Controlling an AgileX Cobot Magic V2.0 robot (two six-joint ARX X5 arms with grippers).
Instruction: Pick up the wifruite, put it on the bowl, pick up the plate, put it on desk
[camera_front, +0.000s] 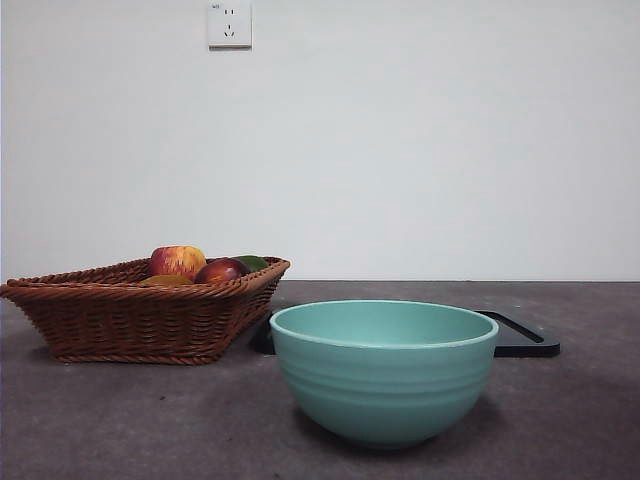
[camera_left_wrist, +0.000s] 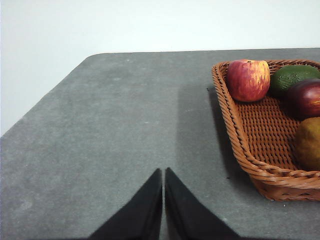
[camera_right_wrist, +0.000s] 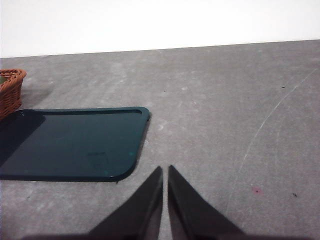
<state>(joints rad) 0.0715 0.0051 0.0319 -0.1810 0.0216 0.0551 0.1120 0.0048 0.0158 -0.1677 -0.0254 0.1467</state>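
Brown fruit in the basket, both arms waiting above the desk.

The brown fruit lies in the wicker basket with an apple, a dark red fruit and a green fruit, off to one side of the left gripper, whose jaws are pressed together over the bare desk. The right gripper, jaws likewise together, hangs beside a dark flat plate. The teal bowl stands in front of the plate, beside the basket.

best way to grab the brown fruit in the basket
Take the wifruite across its narrow middle, coming from above. It lies in the basket corner with the woven wall close beside it and the dark red fruit next to it, so a side approach looks blocked.
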